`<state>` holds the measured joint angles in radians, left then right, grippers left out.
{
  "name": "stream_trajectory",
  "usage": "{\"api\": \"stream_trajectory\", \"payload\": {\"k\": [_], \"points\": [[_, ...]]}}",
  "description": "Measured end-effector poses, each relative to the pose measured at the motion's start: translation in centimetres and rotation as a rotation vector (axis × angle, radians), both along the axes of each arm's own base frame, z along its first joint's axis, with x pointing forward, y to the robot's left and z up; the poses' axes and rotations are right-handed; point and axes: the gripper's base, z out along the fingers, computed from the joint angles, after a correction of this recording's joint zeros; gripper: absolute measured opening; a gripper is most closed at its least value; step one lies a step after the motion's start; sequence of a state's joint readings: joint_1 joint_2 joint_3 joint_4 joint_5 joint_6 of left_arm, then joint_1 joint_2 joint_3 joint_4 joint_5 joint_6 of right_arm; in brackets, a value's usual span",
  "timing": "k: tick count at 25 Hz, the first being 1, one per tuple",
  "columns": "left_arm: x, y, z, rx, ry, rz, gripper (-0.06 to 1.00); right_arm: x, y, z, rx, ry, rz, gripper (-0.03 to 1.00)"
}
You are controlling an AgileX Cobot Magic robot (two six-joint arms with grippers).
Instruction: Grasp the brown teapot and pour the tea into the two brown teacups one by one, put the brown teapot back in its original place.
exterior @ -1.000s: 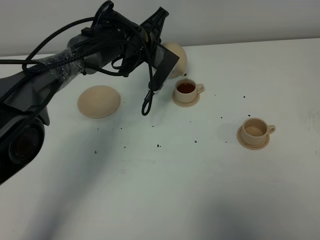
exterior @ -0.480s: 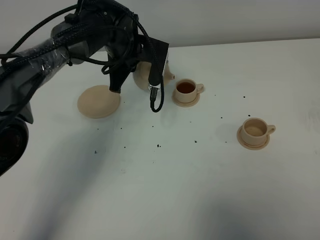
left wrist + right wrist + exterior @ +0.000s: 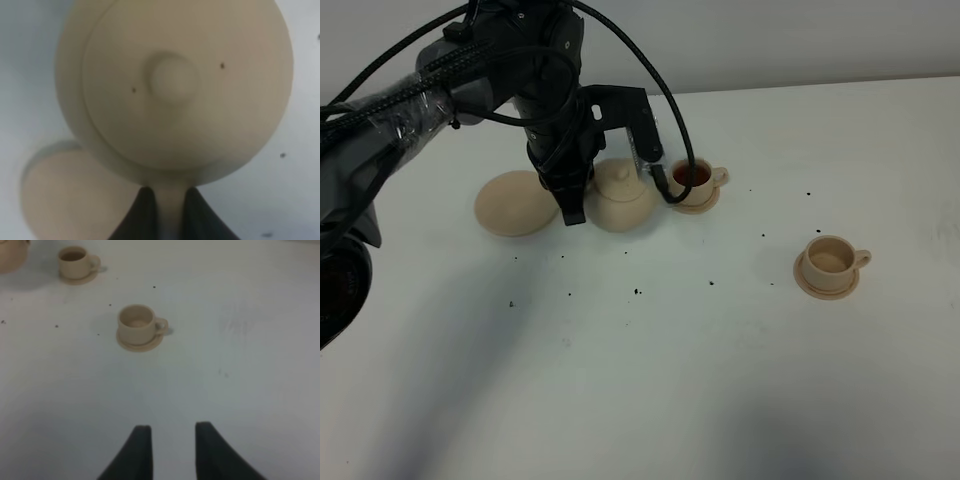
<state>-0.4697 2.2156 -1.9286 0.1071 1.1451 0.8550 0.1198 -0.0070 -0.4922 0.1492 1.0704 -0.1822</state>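
Left end effector (image 3: pixel 171 216) is pinched tight on the loop handle of the brown teapot (image 3: pixel 623 195), which is upright in the upper middle of the overhead frame. The pot sits between the big saucer (image 3: pixel 517 203) on its left and the near teacup (image 3: pixel 702 190), dark tea (image 3: pixel 692 175) inside, just to its right. The other teacup (image 3: pixel 832 260) is well off to the right. Right end effector (image 3: pixel 172 450) is spread, gripping nothing, over the white worktop (image 3: pixel 650 380). Dark specks (image 3: pixel 637 292) here and there.

I've got a white table (image 3: pixel 650 380). On it: wide saucer (image 3: pixel 510 208) at left, two small saucers (image 3: pixel 686 208) (image 3: pixel 817 291) mid and right, well apart, ea. w/ a cup (image 3: pixel 695 178) (image 3: pixel 830 258). Dark specks (image 3: pixel 637 292) scattered btwn.
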Motion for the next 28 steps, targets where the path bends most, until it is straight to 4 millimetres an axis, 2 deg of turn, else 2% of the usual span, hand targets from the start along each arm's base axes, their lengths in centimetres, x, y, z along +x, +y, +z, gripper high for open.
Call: {"api": "stream_trajectory", "payload": {"k": [7,13,23,28], "points": [[-0.7,-1.2,0.0,-0.136,0.071,0.109,0.15,0.0,0.0,0.0,0.000,0.000,0.000,0.24],[-1.2,-2.9,-0.5,-0.168,0.056,0.087,0.15,0.0,0.0,0.0,0.000,0.000,0.000,0.24],[-2.9,-8.8,-0.1,-0.234,-0.130,-0.177,0.15,0.0,0.0,0.0,0.000,0.000,0.000,0.24],[-3.6,-10.9,0.2,-0.249,-0.224,-0.313,0.15,0.0,0.0,0.0,0.000,0.000,0.000,0.24]]}}
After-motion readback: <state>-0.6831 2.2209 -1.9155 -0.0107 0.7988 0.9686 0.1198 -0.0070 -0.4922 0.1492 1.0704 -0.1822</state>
